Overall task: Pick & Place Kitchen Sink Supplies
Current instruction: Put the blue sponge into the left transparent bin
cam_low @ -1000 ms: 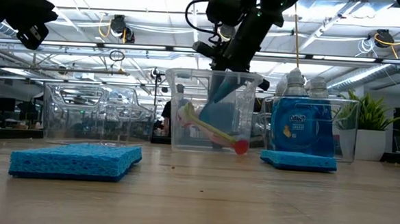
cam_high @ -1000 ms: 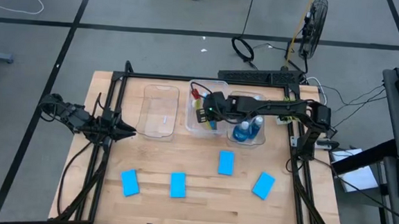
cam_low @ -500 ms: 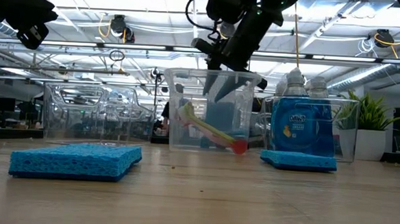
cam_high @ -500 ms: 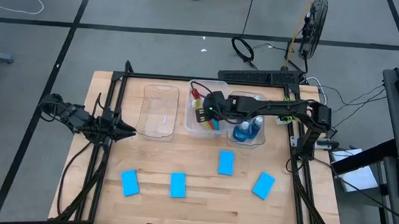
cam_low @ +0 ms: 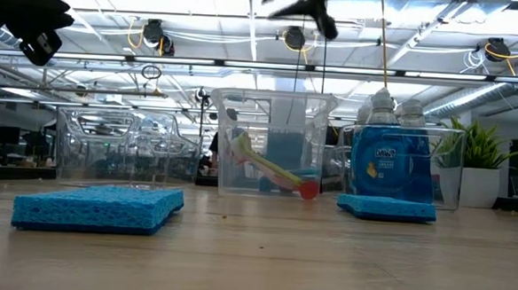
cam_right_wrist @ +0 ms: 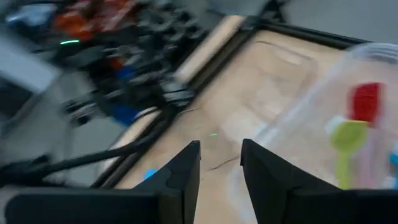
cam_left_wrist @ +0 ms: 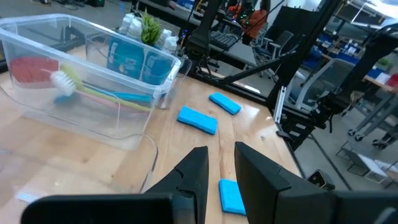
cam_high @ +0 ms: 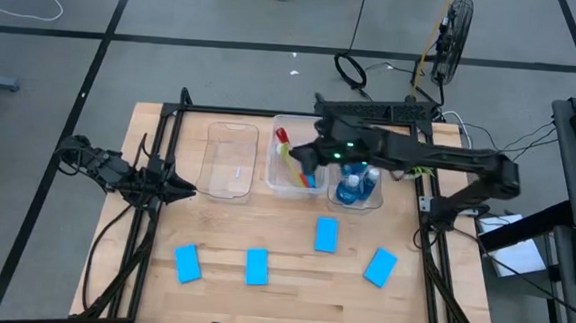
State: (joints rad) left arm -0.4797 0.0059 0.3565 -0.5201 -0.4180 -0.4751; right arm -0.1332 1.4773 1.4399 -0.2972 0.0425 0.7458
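Note:
Three dish brushes lie in the middle clear tub (cam_high: 284, 188): red (cam_high: 282, 136), yellow-green (cam_high: 294, 164) and blue (cam_high: 313, 179). In the low view the yellow-green handle (cam_low: 271, 168) slants across the tub. Blue bottles (cam_high: 354, 189) stand in the right tub (cam_low: 391, 161). Several blue sponges (cam_high: 256, 266) lie flat on the table. My right gripper (cam_high: 303, 160) hangs open high above the middle tub, with nothing between its fingers (cam_right_wrist: 221, 165). My left gripper (cam_high: 181, 187) waits by the table's left edge, fingers slightly apart (cam_left_wrist: 221, 171).
An empty clear tub (cam_high: 230, 160) stands left of the middle one. A small potted plant (cam_low: 481, 148) stands to the right of the bottle tub. Black frame rails (cam_high: 157, 174) run along the table's left, right and far sides. Bare wood lies between the sponges and the tubs.
My right gripper has let go of the blue brush it held upright in the middle tub. The brush has dropped and lies among the others. The gripper has then risen well above the tub and tipped from pointing down toward level.

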